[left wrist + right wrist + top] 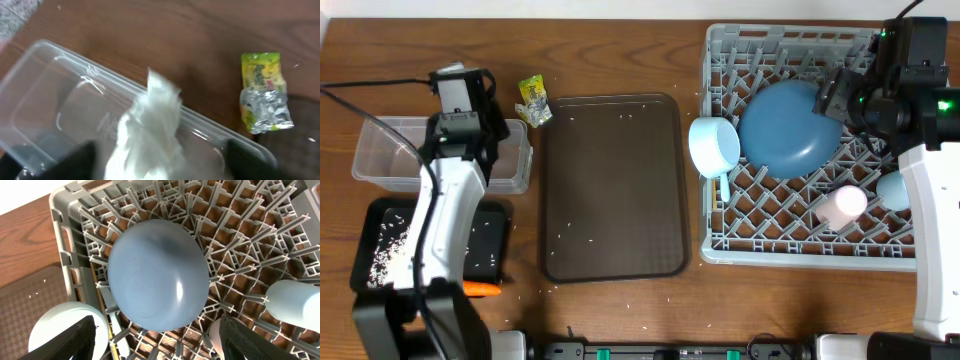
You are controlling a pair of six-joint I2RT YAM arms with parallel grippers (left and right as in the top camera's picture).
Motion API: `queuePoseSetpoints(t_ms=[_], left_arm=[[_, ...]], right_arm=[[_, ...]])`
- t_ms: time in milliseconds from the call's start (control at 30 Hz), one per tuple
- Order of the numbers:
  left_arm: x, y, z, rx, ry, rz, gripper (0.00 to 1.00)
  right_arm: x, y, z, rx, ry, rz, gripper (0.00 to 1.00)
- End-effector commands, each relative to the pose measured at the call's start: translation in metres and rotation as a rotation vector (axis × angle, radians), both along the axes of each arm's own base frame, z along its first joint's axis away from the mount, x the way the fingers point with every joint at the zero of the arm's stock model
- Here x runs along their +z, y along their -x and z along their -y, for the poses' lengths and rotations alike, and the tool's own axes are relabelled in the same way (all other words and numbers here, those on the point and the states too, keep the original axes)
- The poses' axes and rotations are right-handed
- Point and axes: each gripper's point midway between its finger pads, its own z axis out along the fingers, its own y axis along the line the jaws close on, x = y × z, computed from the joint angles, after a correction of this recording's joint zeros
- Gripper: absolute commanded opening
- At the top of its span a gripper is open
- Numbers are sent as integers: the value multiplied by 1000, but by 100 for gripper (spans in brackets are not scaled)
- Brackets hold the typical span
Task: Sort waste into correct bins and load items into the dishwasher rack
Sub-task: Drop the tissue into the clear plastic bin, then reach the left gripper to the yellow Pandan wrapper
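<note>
Left gripper (157, 167): your jaws stand wide apart, and neither finger touches anything.
White crumpled piece (150, 125): sits between your left fingers, clear of both and over the tub's rim. It is too blurred to tell the material or whether it rests on anything.
Clear tub (380, 150): just left of the brown serving tray (610, 185), directly under your left gripper.
Wrapper (533, 100): yellow-green and silver, on the table just off the serving tray's far left corner, beside the tub and outside it.
Black tray (490, 250): left of the serving tray and nearer you than the tub, partly hidden by your left arm.
Rice (388, 255): heaped in the black tray. Loose grains also dot the serving tray.
Carrot (480, 289): at the black tray's near edge. You cannot tell whether it lies inside.
Dishwasher rack (800, 250): just right of the serving tray.
White bowl (715, 145): at the rack's edge nearest the serving tray, with the pale-blue spoon (723, 188) just beside it.
Blue plate (790, 128): in the rack, underside up.
Pink cup (842, 205): in the rack, beyond the plate from the serving tray.
Light-blue cup (892, 190): just beside the pink cup, farther from the serving tray.
Right gripper (156, 330): jaws wide and holding nothing, hovering over the blue plate.
</note>
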Motion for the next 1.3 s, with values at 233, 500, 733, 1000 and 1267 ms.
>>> queuePoseSetpoints(t_ms=[233, 500, 733, 1000, 1267], left_arm=[[18, -50, 58, -232, 195, 205, 73], [-37, -89, 114, -390, 163, 179, 45], [-87, -91, 137, -432, 67, 75, 47], [-112, -93, 127, -369, -44, 35, 53], [-132, -85, 121, -335, -93, -26, 57]], right_arm=[[8, 2, 2, -11, -1, 27, 73], [7, 4, 2, -11, -1, 19, 73], [7, 3, 2, -11, -1, 19, 73], [7, 3, 2, -11, -1, 20, 73], [7, 3, 2, -11, -1, 20, 73]])
